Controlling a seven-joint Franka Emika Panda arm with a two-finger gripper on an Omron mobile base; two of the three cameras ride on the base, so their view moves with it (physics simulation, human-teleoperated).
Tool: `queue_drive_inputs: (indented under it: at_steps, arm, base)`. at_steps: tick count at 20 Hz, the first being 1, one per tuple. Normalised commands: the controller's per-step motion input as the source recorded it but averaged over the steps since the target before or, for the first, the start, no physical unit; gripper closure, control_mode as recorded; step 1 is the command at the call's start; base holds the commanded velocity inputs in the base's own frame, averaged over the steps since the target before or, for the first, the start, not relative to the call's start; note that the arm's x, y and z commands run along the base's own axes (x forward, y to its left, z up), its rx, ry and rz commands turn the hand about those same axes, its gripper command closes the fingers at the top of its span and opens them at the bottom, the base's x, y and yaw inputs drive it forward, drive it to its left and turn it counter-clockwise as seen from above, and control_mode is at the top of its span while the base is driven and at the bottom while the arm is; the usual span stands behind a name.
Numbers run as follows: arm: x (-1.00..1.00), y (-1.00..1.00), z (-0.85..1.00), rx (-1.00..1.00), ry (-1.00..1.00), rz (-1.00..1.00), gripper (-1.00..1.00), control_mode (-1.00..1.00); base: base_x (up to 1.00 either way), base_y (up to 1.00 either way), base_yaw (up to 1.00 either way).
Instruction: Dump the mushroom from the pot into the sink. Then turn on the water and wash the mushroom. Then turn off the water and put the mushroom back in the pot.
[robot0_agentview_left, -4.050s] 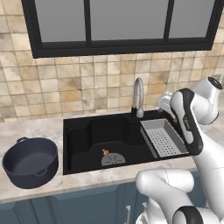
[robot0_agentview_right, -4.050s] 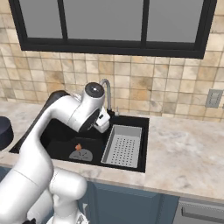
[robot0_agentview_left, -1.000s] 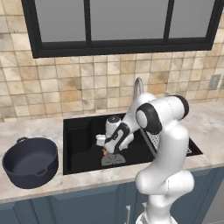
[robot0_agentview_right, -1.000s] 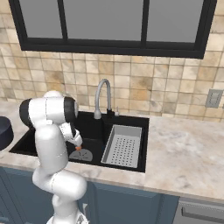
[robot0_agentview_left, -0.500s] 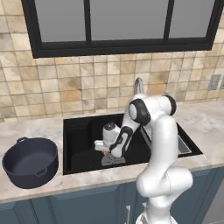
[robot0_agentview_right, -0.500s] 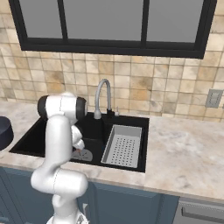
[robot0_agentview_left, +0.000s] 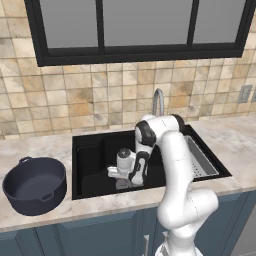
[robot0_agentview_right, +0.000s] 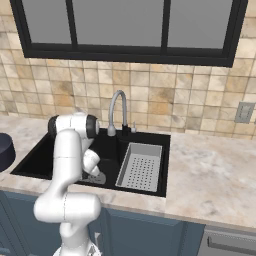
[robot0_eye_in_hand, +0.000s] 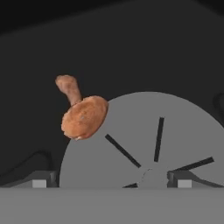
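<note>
**Gripper down in the sink, mushroom sitting on the drain edge**

Reaching deep into the black sink (robot0_agentview_left: 90, 165) right now, arm folded over the front rim, gripper (robot0_agentview_left: 121, 181) hanging low just above the round grey drain (robot0_eye_in_hand: 148, 140). Fingers spread wide, nothing pinched between them. Just the two dark fingertips (robot0_eye_in_hand: 41, 180) poking up at the bottom of the hand view, well apart from each other.

Mushroom (robot0_eye_in_hand: 83, 114) lying on the basin floor, orange-brown cap overlapping the rim of the drain, paler stem pointing away over the black bottom. Sits ahead of the fingertips, closer to the one on the left of that view, not touching either as far as can be told. Too hidden behind the hand to pick out from the base cameras.

Pot (robot0_agentview_left: 35, 185) parked on the marble counter (robot0_agentview_left: 235, 140) left of the sink, upright, looks empty inside. Grey strainer tray (robot0_agentview_right: 140, 167) in the right half of the basin, curved faucet (robot0_agentview_right: 117, 112) behind it. No water visible from the spout
</note>
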Motion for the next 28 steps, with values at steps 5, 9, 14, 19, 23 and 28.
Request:
queue_drive_inputs:
  at_steps: [5,9,14,19,23,28]
  arm:
    - [0.55,0.0,-0.34,0.0,0.0,0.01,-1.0,-1.0]
    - [0.59,0.0,-0.26,0.0,0.0,0.02,-1.0,-1.0]
    - [0.64,0.01,-0.17,0.0,0.0,0.02,-1.0,-1.0]
    - [0.6,0.0,-0.03,0.02,-0.06,0.04,-1.0,-1.0]
    - [0.55,0.0,-0.01,0.04,-0.09,0.06,-1.0,-1.0]
    - [0.52,0.0,-0.36,0.0,-0.01,0.05,-1.0,-1.0]
  base:
    - [0.0,0.0,0.0]
    - [0.0,0.0,0.0]
    - [0.0,0.0,0.0]
    - [0.0,0.0,0.0]
    - [0.0,0.0,0.0]
    - [0.0,0.0,0.0]
